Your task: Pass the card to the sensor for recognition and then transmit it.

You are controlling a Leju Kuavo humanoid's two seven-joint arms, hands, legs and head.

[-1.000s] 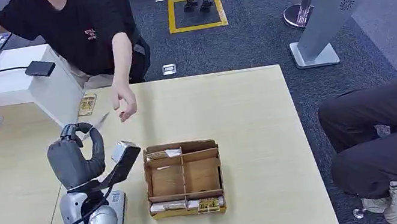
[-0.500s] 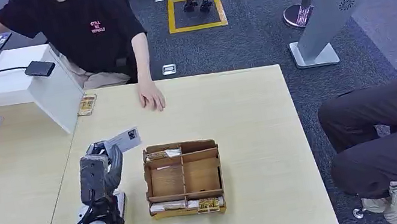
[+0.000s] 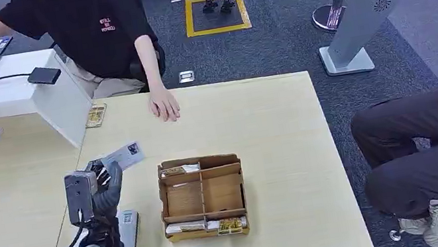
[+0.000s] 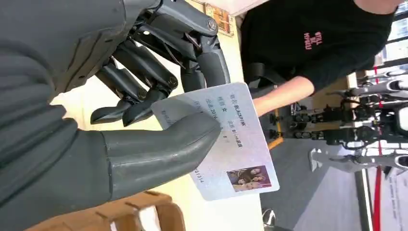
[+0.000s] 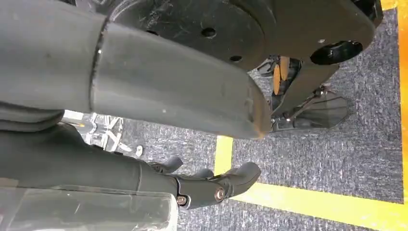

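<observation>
I saw my left hand [image 3: 94, 188] raised above the pale wooden table [image 3: 271, 128], just to the left of the brown cardboard divided box [image 3: 202, 197], which I took as my landmark. The hand had the pale blue-white ID card with a small photo [image 3: 123, 156] pinched between its thick grey thumb and the dark fingers [image 4: 211, 62], with the other fingers curled in behind the card; most of the card stuck out past the fingertips, and in the head view it was held off the table, up and to the left of the box's far left corner. The grey flat sensor pad with a printed code [image 3: 128, 229] lay on the table just left of the box, near its front left corner, partly under my forearm. A person's hand [image 3: 164, 105] rested flat on the table well beyond the box, near the far edge. My right hand [image 5: 211, 185] hung over grey carpet with a yellow floor line; its dark fingers looked loosely extended with nothing in them. Small printed packets sat in the box's front and back compartments.
</observation>
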